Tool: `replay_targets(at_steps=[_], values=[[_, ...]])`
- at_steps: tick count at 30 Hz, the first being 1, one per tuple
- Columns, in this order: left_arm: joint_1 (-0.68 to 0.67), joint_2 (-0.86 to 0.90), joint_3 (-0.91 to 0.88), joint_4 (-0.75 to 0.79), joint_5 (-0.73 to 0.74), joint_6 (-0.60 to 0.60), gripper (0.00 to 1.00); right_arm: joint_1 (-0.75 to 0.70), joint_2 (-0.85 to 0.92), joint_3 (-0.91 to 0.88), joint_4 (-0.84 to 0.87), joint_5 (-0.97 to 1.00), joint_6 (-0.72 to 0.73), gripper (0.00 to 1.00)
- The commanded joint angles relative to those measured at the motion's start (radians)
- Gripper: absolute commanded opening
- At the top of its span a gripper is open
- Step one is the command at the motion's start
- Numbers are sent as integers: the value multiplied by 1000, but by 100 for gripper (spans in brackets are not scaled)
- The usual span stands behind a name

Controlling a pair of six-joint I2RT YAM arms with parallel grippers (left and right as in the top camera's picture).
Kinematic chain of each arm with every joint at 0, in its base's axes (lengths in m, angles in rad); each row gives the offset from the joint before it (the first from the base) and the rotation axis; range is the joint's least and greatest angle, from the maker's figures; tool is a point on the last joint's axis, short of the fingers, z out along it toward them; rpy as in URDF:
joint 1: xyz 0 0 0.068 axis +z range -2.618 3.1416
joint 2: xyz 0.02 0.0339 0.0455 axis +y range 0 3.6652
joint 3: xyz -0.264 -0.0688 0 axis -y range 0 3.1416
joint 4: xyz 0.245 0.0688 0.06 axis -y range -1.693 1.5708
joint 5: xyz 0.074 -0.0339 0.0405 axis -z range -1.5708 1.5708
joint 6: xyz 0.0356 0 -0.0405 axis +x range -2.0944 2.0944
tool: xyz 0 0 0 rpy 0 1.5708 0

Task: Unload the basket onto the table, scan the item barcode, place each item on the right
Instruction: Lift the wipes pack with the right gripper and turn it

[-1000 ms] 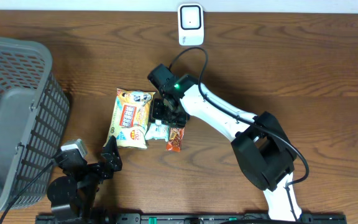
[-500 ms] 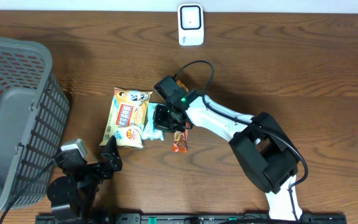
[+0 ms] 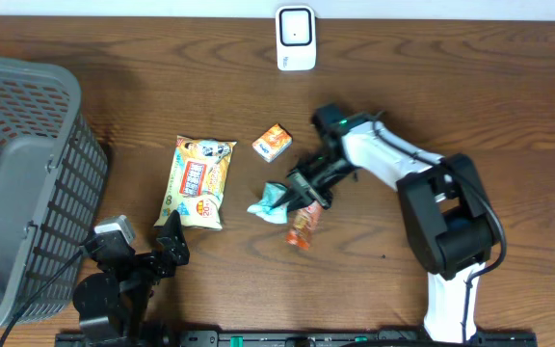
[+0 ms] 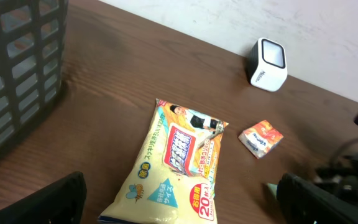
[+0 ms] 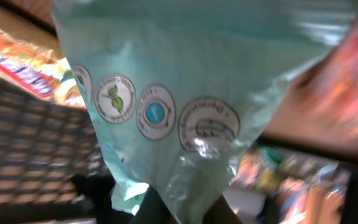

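The right arm [image 3: 383,159] reaches across the wooden bench [image 3: 509,87], and its jaws are pinched shut on one end of a pale mint-green packet [image 3: 272,200]. The rest of the packet sticks out from the jaws toward the left arm's side. In the right wrist view the packet fills most of the frame, showing a row of round printed seals. Its crinkled end runs down between the dark fingers [image 5: 157,208] at the bottom edge. From above I cannot tell whether the packet is clear of the bench.

A red-orange snack bar [image 3: 302,227] lies just beside the right jaws on the robot's side. It is close to the packet, though whether they touch is unclear. A small orange box [image 3: 272,143] sits near the jaws on their far side, apart from the packet. The white barcode scanner [image 3: 296,39] stands well beyond the right jaws, at the far edge of the bench.

The left jaws stand wide with nothing between them, raised at the near edge. In the left wrist view their dark fingers [image 4: 48,202] sit in the lower corners. A yellow wipes pack [image 3: 198,181] lies flat straight ahead of them. A grey mesh basket [image 3: 27,164] stands off to their left.
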Motion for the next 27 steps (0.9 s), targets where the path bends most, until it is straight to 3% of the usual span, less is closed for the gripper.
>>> replay_targets(at_steps=[1,12,27], values=[[2,-3,-2,3,12,-5,98,-44,-39,-3,-119,-265,16,1],[2,-3,-2,3,12,-5,98,-54,-39,-3,-323,-395,-91,1],[2,-3,-2,3,12,-5,98,-50,-39,-3,-327,-465,-111,1]])
